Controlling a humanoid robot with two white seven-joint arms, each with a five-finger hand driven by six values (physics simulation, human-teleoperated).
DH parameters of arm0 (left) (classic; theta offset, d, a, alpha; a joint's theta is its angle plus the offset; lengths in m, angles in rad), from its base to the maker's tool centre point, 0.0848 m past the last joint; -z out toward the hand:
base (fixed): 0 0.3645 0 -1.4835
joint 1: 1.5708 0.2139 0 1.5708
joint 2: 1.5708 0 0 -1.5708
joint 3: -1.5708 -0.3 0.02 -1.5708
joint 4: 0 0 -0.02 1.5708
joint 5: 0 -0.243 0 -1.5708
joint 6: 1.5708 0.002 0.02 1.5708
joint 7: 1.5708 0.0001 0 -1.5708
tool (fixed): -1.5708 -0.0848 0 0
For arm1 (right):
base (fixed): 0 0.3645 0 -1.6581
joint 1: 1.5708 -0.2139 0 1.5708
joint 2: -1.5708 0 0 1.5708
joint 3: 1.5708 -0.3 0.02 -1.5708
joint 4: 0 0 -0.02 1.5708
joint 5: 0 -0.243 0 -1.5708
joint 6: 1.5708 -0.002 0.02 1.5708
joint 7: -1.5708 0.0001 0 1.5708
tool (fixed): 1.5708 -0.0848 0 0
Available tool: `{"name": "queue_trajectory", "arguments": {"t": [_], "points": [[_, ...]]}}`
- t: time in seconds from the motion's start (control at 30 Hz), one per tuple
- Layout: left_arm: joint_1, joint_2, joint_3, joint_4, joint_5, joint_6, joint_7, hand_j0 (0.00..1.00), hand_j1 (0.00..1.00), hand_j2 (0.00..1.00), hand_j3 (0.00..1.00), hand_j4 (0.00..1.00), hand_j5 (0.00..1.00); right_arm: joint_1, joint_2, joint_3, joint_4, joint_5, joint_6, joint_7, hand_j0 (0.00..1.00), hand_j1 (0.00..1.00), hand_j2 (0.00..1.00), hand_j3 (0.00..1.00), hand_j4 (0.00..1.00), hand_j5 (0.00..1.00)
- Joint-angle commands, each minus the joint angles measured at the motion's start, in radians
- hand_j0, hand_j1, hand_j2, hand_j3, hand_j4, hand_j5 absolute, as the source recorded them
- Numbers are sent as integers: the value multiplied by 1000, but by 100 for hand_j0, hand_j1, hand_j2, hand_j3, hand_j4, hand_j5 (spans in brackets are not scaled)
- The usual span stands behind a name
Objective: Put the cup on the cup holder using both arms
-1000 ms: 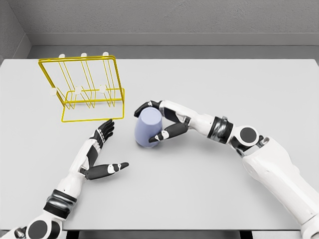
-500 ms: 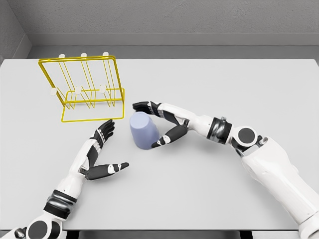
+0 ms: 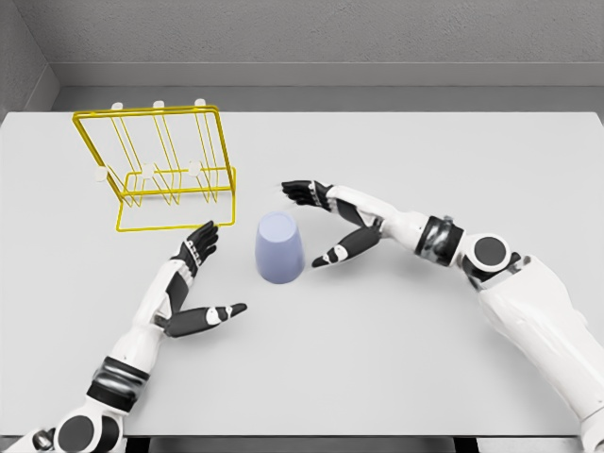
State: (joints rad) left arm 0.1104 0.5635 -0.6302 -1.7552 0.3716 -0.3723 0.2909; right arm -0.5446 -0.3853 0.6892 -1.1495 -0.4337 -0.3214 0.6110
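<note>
one cup [image 3: 280, 248], one cup holder [image 3: 160, 170], two hands

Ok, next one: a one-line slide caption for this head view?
Lavender cup stands upside down on the table between the open left hand and open right hand, near the yellow wire cup holder.

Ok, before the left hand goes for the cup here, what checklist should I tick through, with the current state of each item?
1. Cup standing on the table, bottom up: ok.
2. Right hand clear of the cup, fingers spread, holding nothing: ok.
3. Left hand open and facing the cup, a gap between them: ok.
4. Path from left hand to cup free of other things: ok.
5. Yellow cup holder upright behind the left hand, pegs free: ok.
6. Cup handle position: cannot tell, none visible.
</note>
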Motion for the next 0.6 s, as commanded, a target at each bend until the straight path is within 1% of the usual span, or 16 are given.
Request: {"name": "queue_trajectory", "arguments": {"t": [0.0, 0.1, 0.17, 0.23, 0.33, 0.4, 0.47, 0.5, 0.57], "points": [[-2, -5, -2, 0, -7, -4, -1, 100, 100, 100, 100, 100, 100, 0, -55, -37, 8, -7, 1, 0, 100, 100, 100, 100, 100, 100], [-3, -11, 0, 0, -11, -4, 1, 100, 100, 100, 100, 100, 100, 0, -153, -92, 2, -8, -28, 0, 100, 100, 100, 100, 100, 100], [-11, -24, 0, 0, -11, -2, 1, 100, 100, 100, 100, 100, 100, 2, -217, -145, 2, -8, -33, 0, 100, 100, 100, 100, 100, 100], [-14, -28, 1, 0, -11, -2, 1, 100, 100, 100, 100, 100, 100, 3, -268, -178, 2, -7, -35, 0, 100, 100, 100, 100, 100, 100], [-15, -36, -2, 0, -14, -1, -3, 100, 100, 100, 100, 100, 100, 3, -300, -178, 1, 23, -39, 0, 100, 100, 100, 100, 100, 100], [-17, -65, 0, 8, -20, -1, -1, 100, 100, 100, 100, 100, 100, 3, -302, -178, -4, 26, -74, 0, 100, 100, 100, 100, 100, 100], [-18, -82, 0, 13, -39, 7, 2, 100, 100, 100, 100, 100, 100, 3, -299, -177, -4, 67, -76, 0, 100, 100, 100, 100, 100, 100], [-29, -90, -2, 11, -39, 10, 2, 100, 100, 100, 100, 100, 100, 2, -300, -177, -1, 84, -84, 0, 100, 100, 100, 100, 100, 100], [-34, -91, -2, 14, -39, 12, 2, 100, 100, 100, 100, 100, 100, 2, -317, -177, 1, 98, -90, 0, 100, 100, 100, 100, 100, 100]]}}
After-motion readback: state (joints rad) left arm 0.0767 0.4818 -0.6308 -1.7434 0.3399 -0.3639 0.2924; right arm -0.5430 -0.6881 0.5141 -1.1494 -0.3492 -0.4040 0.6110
